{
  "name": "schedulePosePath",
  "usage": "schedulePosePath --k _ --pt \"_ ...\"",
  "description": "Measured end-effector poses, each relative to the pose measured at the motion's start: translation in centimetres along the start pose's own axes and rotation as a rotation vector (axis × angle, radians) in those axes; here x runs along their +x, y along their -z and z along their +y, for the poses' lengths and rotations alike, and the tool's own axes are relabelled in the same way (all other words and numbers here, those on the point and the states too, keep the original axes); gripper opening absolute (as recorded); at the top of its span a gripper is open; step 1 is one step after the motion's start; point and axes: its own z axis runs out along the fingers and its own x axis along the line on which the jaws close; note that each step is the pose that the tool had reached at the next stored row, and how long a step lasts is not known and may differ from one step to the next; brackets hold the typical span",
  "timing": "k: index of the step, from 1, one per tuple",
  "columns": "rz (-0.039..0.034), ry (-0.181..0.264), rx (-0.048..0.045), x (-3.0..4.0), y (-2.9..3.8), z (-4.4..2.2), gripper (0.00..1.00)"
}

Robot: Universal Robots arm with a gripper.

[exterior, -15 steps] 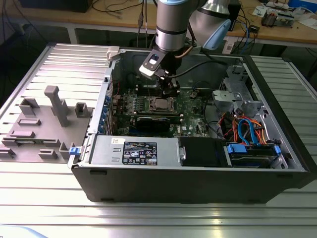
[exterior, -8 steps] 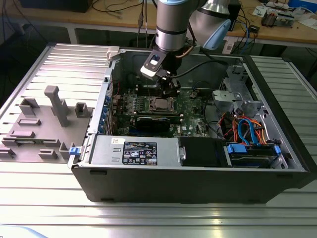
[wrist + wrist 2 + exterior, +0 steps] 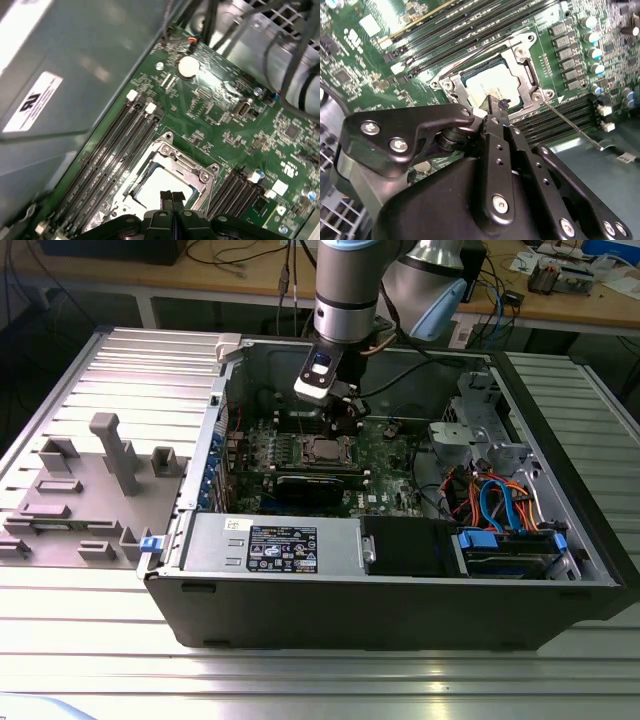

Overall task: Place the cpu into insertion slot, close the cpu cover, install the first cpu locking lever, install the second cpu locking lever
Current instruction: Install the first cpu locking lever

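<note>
Two black, flat-sided fingers (image 3: 166, 199) of the gripper (image 3: 497, 103) are pressed together tip to tip, with nothing between them. The tips sit at the edge of the cpu (image 3: 490, 86), a pale, smooth square lying flat on the green board (image 3: 220, 115); contact cannot be told. The cover (image 3: 522, 60), a thin silvery frame with a square opening, lies down around the cpu. One thin wire lever (image 3: 570, 125) slants out from a cover corner. In the exterior view the arm (image 3: 345, 290) reaches into the open grey case (image 3: 400, 600).

Electronics lab: cable-strewn workbench (image 3: 590, 305), opened computer case (image 3: 400, 610).
</note>
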Motion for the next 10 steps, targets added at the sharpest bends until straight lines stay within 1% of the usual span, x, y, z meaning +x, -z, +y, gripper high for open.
schedulePosePath --k 1,2,10 --pt "0.0000 0.014 -0.0003 0.00 0.00 0.00 0.11" --pt "0.0000 0.040 -0.0008 0.00 0.00 0.00 0.11" --pt "0.0000 0.043 -0.0009 0.00 0.00 0.00 0.11"
